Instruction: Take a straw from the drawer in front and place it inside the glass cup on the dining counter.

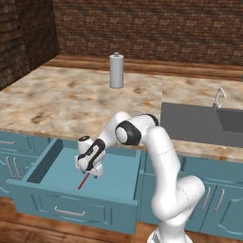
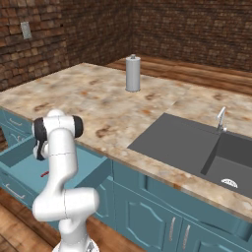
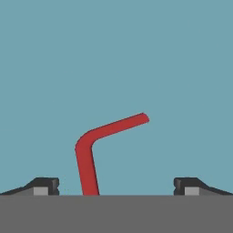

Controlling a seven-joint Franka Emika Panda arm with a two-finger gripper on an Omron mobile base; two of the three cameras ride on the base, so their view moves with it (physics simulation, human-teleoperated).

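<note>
A brick-walled kitchen with a marbled stone counter [image 1: 71, 102] running above teal cabinets, where a wide teal drawer [image 1: 71, 199] stands pulled out below the counter's edge. The white arm bends down into the drawer, its gripper [image 1: 90, 172] low over the drawer floor with the jaws spread wide and nothing between them. The red straw [image 1: 83, 181] lies flat on the drawer floor just beneath the gripper, jutting out toward the drawer front in the left base view. Seen from the hand, the straw [image 3: 91, 152] rises between the two dark fingertips [image 3: 43, 185], nearer the left one and touching neither, then bends off to the right. On the counter behind, a tall grey-white cylinder with a knob top [image 1: 116, 70] stands upright, well apart from the dark sink [image 1: 199, 124] and its silver tap [image 1: 218, 98] to the right
</note>
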